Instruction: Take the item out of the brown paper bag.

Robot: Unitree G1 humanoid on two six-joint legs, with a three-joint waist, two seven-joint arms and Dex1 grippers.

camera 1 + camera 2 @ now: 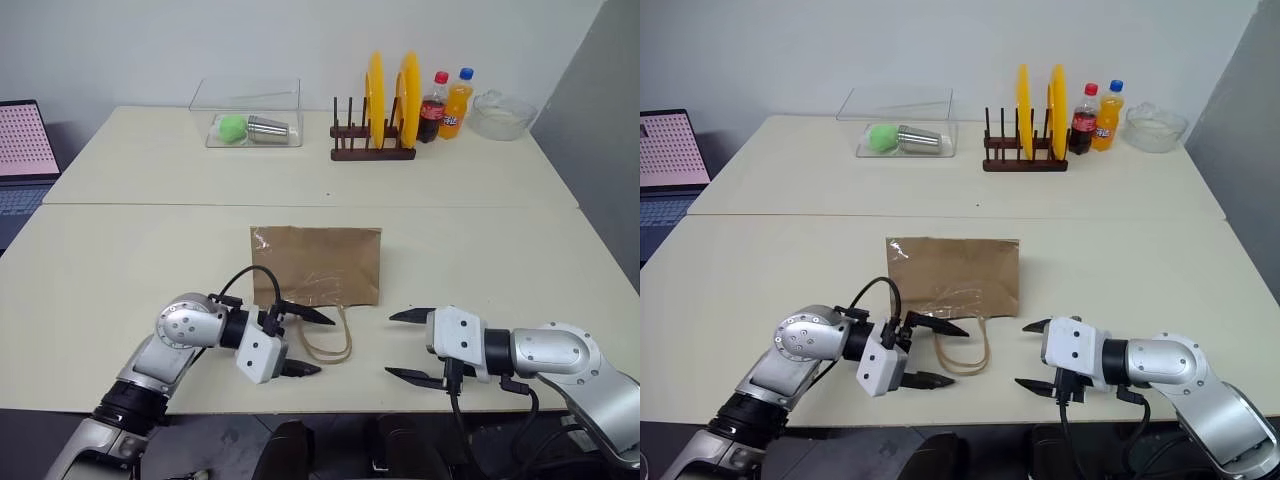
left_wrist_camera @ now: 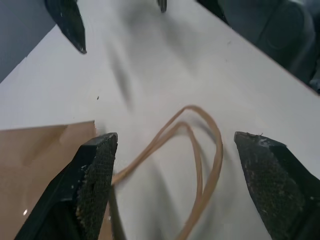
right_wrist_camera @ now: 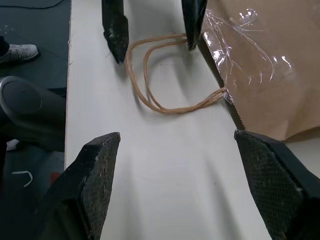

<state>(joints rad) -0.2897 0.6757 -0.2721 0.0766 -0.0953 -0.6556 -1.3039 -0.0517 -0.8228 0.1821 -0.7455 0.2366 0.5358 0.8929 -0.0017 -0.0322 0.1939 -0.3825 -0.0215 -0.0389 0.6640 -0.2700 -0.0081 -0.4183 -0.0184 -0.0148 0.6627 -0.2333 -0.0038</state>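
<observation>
The bag (image 1: 316, 264) is lying flat on the table (image 1: 120, 270) at the centre of the frame, its long axis running left to right and its mouth facing the bottom edge. Its two thin twisted loop handles (image 1: 330, 340) are trailing out from the mouth toward the bottom of the frame, resting on the tabletop. The paper is plain matt brown, rectangular and creased, with a patch of clear crinkled film (image 3: 235, 37) shining near the mouth.

The left gripper (image 1: 305, 342) is sitting at lower centre-left, its black tapered fingers spread wide on either side of the handles; whether they are touching them I cannot tell, and it is gripping nothing. The right gripper (image 1: 410, 345) is hovering at lower centre-right, just beside the bag's lower right corner, fingers likewise standing wide apart and holding nothing. The finger pads (image 2: 97, 170) are showing a rough, grainy black texture.
</observation>
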